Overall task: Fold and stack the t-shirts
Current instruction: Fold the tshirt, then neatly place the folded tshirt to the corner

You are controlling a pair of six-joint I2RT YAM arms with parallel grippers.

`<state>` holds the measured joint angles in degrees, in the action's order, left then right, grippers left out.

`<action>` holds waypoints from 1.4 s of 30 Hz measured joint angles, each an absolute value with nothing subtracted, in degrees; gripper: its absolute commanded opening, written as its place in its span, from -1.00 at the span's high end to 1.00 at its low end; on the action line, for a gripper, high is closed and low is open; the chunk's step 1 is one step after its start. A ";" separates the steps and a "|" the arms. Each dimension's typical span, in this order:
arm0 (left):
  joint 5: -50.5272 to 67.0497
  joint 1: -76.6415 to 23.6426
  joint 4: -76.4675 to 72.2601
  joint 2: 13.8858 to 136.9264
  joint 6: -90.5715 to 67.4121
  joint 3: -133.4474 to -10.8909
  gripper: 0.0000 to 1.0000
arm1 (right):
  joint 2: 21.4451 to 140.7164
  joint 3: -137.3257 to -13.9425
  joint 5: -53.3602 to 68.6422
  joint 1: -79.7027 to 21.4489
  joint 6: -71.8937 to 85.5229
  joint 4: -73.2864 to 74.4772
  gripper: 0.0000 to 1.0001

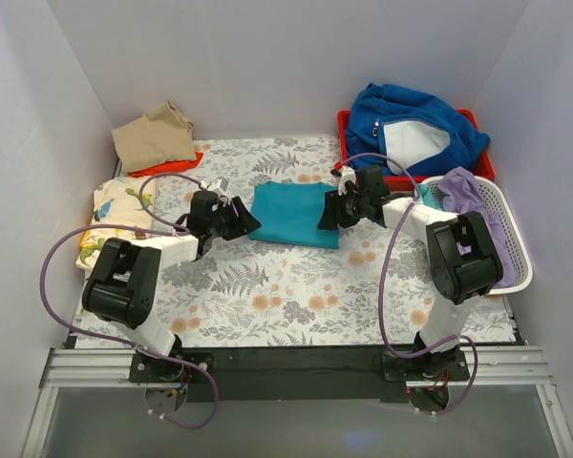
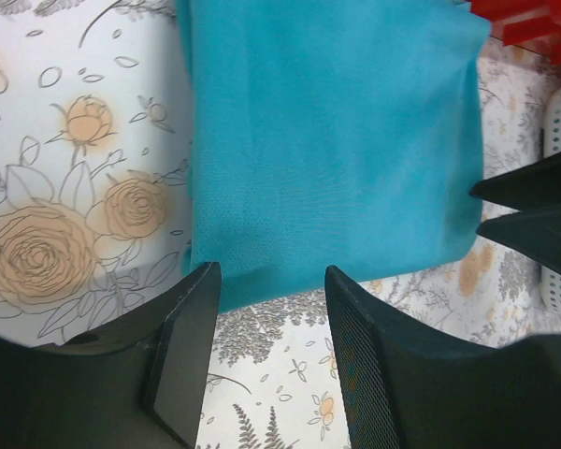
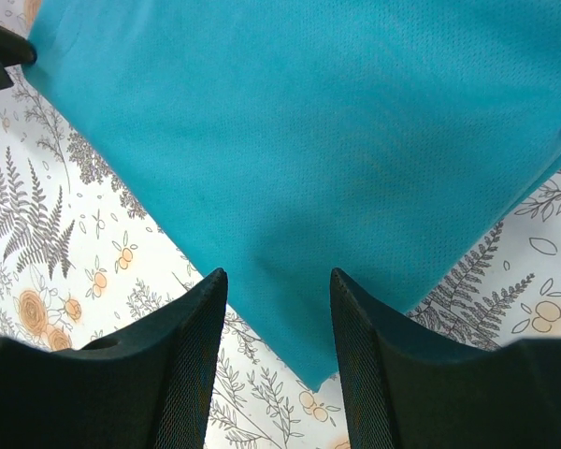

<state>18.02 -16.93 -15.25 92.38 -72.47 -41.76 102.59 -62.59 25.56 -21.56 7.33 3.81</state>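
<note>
You will find nothing to read in any of the three views: no text, label, brand, number or sign is legible.
</note>
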 measured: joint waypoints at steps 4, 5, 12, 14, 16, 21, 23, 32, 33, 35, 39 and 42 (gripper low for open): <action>16.14 -16.93 -14.94 94.89 -72.49 -41.76 0.06 | 102.59 -61.91 25.50 -21.56 7.35 3.44 -0.08; 15.97 -16.93 -14.76 96.05 -72.69 -41.76 0.06 | 102.59 -61.91 25.50 -21.56 7.35 3.42 -0.08; 16.97 -16.62 -18.26 99.66 -74.41 -42.50 0.09 | 102.59 -61.91 25.43 -21.56 7.35 3.09 -0.08; 16.58 -16.62 -17.89 99.26 -74.39 -42.48 0.09 | 102.48 -61.91 25.21 -21.56 7.33 3.11 -0.09; 15.35 -16.62 -15.94 98.00 -74.02 -42.48 0.07 | 101.93 -61.91 24.71 -21.56 7.31 3.31 -0.10; 10.46 -16.62 -7.66 90.67 -72.49 -44.40 -0.22 | 97.36 -61.98 23.07 -21.56 7.11 4.21 -0.18; 8.78 -16.62 -6.17 88.20 -71.72 -46.70 -0.45 | 94.70 -62.13 21.80 -21.54 6.96 4.54 -0.20; 13.76 -16.01 -9.69 96.33 -67.79 -55.75 -0.58 | 84.88 -62.46 15.00 -20.16 5.74 6.59 -0.28; 15.51 -15.84 -10.59 98.83 -67.29 -56.14 -0.58 | 84.14 -62.46 14.63 -19.84 5.72 6.85 -0.29; 18.04 -15.31 -11.60 103.33 -66.39 -56.49 -0.61 | 82.89 -62.37 14.04 -19.22 5.67 7.29 -0.29; 22.31 -13.10 -12.27 108.38 -64.47 -57.95 -0.63 | 81.03 -61.06 13.65 -18.09 5.45 7.60 -0.30; 24.62 -11.44 -11.57 109.71 -62.19 -61.21 -0.64 | 80.49 -59.66 13.67 -17.28 5.13 7.88 -0.30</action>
<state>24.62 -11.44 -11.57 109.71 -62.19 -61.21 80.49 -59.66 13.67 -17.28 5.13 7.88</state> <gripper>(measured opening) 0.815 0.648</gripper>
